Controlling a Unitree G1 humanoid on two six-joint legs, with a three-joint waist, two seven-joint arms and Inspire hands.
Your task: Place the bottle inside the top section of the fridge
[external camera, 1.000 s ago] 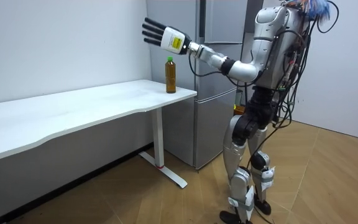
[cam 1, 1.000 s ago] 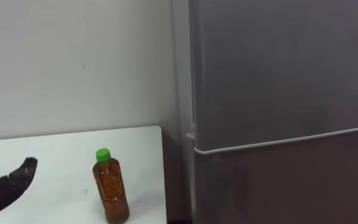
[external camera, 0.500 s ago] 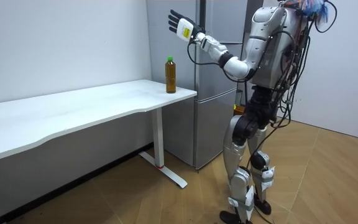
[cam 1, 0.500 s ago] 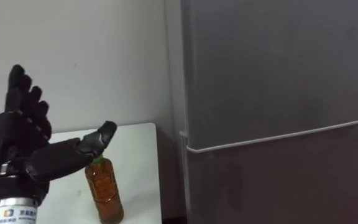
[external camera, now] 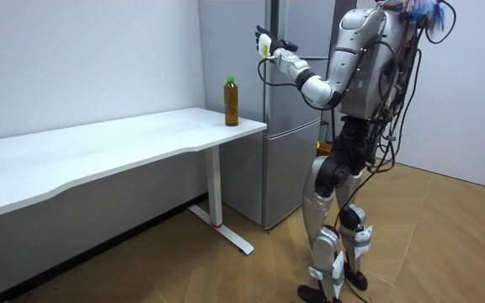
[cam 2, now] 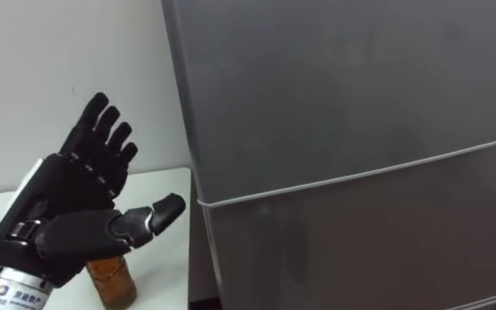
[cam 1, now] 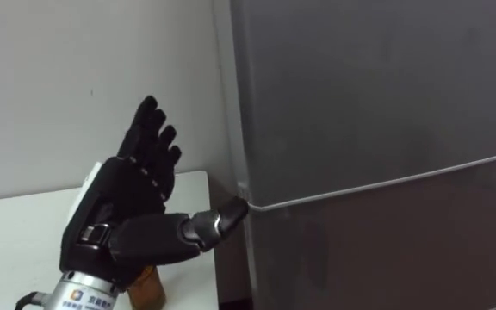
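A brown bottle [external camera: 231,101] with a green cap stands upright on the white table's corner beside the fridge. In the eye views my left hand covers most of it, and just its lower part [cam 2: 114,286] shows. The left hand [cam 1: 132,211] is raised and open with fingers spread, holding nothing. Its thumb tip reaches the left edge of the grey fridge [cam 1: 377,95], at the seam between the upper and lower doors. Both doors are shut. In the room view the left hand [external camera: 266,44] is up by the fridge's [external camera: 297,25] upper door.
The white table [external camera: 125,143] runs along the wall at my left, its end close to the fridge. I stand on the wooden floor in front of the fridge. The lower door [cam 2: 368,241] lies under the seam.
My left hand has swung from above the table and bottle rightward to the fridge's edge. The eye views have shifted a little to the right.
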